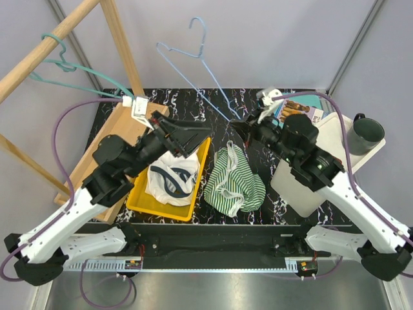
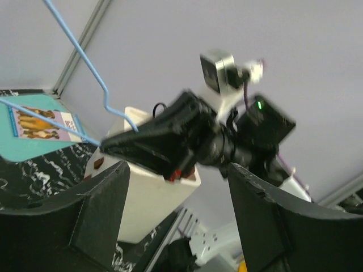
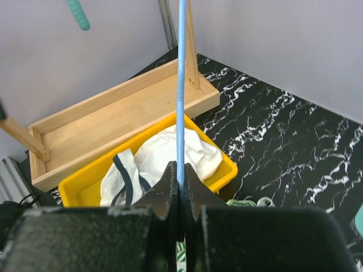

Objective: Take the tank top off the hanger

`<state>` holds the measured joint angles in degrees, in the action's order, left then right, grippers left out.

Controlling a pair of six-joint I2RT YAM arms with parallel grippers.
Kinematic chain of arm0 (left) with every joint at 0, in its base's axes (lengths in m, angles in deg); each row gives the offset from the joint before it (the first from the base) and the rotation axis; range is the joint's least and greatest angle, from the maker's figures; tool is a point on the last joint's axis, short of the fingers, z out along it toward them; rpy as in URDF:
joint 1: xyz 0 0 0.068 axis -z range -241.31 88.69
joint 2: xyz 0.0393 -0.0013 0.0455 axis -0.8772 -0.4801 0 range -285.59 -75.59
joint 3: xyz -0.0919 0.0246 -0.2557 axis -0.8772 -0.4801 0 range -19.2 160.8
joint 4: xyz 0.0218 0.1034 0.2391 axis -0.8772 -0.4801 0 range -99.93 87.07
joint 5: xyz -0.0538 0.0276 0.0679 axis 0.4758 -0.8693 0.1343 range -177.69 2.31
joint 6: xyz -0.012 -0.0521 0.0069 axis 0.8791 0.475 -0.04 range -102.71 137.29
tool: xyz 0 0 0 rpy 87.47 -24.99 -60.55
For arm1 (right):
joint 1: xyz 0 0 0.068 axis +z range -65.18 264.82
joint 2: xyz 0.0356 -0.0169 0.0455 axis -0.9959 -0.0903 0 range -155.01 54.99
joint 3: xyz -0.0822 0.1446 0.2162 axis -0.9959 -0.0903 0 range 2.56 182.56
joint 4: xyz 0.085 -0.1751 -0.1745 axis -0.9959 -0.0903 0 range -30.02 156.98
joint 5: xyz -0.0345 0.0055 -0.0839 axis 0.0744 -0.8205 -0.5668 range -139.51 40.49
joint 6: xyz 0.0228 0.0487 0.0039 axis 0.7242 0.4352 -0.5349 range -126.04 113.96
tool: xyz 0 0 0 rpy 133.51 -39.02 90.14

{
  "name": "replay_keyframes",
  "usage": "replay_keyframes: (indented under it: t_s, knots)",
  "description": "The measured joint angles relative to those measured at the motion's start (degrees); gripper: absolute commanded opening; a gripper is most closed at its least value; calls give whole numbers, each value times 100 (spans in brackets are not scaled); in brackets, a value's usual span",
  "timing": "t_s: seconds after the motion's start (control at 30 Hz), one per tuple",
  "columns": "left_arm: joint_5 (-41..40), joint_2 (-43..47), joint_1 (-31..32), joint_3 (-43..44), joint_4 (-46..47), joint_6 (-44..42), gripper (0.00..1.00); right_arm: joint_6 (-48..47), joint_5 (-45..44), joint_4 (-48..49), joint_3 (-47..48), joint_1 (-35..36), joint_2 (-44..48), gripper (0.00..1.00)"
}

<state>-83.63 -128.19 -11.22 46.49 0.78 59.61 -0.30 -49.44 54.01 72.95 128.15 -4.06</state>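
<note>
tank top [image 1: 233, 181]: green-striped, off the hanger, heaped near table [image 1: 187, 106] front edge, beside yellow bin [image 1: 138, 201] | blue wire hanger [image 3: 181, 85]: right gripper [image 3: 180, 170] clamped on it, plain in all three views | left gripper [image 1: 197, 139]: jaws apart, empty | bin: white garment [image 1: 169, 177], dark trim

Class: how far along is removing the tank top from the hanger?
Done: the striped tank top lies on the table, free of the blue hanger. In hand: the right gripper pinches the bare hanger; the left gripper open, empty. Left: probably setting the hanger down.
</note>
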Motion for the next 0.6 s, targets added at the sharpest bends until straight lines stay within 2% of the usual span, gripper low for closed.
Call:
replay_keyframes:
  t_s: [0.23,0.6]
  knots:
    - [227,1401,0,-1021,-955,-380,74,-890,820,-518,1423,0,-1366,0]
    - [313,3036,0,-2267,-2118,-389,74,-1801,1685,-1390,5005,-2,-4297,0]
